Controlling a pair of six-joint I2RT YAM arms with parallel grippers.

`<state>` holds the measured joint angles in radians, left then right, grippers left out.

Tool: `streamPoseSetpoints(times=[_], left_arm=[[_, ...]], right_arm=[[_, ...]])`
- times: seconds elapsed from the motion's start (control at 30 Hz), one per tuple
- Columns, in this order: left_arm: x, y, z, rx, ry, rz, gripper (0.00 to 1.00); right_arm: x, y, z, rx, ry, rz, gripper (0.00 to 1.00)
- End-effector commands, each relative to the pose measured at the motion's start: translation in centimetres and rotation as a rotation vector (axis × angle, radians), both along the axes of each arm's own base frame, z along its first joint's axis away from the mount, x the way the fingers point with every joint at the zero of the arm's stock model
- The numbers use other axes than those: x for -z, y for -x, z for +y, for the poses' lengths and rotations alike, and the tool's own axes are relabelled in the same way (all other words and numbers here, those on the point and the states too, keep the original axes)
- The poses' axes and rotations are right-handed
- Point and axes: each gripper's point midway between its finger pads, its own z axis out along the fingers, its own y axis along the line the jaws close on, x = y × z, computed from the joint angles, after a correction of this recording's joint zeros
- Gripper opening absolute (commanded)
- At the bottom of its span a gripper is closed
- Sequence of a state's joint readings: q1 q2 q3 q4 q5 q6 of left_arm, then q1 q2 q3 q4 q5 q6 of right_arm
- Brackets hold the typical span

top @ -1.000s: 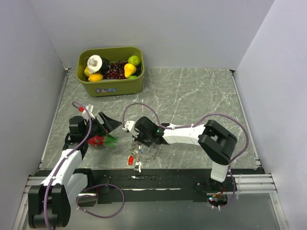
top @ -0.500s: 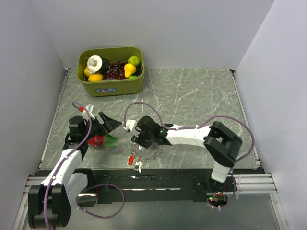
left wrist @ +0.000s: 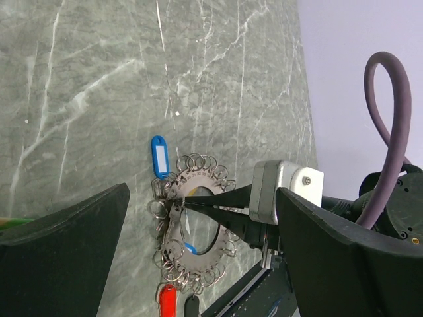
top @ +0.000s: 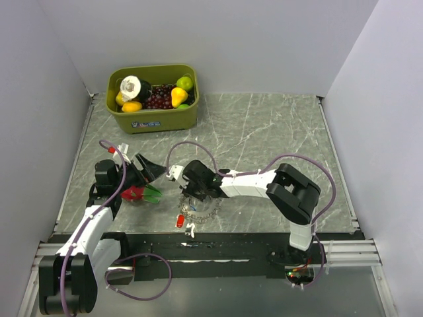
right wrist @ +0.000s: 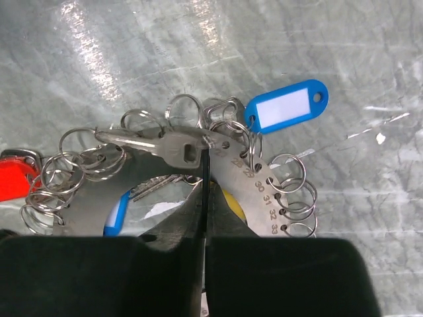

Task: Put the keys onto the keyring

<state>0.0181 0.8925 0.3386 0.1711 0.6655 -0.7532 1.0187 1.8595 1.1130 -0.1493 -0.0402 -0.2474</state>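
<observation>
The right tool [right wrist: 205,156] is shut, tips on the silver key [right wrist: 170,146] lying across the keyring [right wrist: 246,166] just ahead, hold unclear; better, I judge, to open and pinch the key's head squarely.

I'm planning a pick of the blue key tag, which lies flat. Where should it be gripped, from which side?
Probably pinch the blue key tag across its long edges near the free rounded end, coming straight down. It lies flat on the table, and its other end joins the split rings on the numbered disc, so only the outer half has bare surface around it.
</observation>
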Motion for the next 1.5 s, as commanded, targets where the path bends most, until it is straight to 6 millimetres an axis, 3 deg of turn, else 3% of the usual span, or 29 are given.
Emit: streamPoseSetpoints(times=[0.0,0.33,0.6,0.8,1.0,1.47], left_arm=[[-1.2,-0.1,-0.3,0.018,0.012,-0.048,0.99],[-1.6,-0.1,-0.3,0.020,0.006,-0.066,0.99],[-2.7,0.2,-0.8,0.050,0.011,-0.118,0.99],[-5.1,1.3,-2.5,0.126,0.041,-0.230,0.97],[-7.6,2.7,-3.4,0.179,0.071,-0.339,0.96],[-11.6,6.5,-7.7,0.386,0.100,-0.527,0.91]], right_arm=[[-0.6,0.2,0.2,0.002,-0.001,-0.002,0.00],[-8.3,0.8,-0.2,-0.032,-0.185,-0.097,0.00],[-11.4,1.6,-0.5,-0.079,-0.273,-0.116,0.00],[-14.7,2.6,-1.4,-0.126,-0.381,-0.121,0.00],[-19.3,4.2,-2.7,-0.190,-0.520,-0.151,0.00],[-23.4,6.7,-5.0,-0.311,-0.711,-0.075,0.00]])
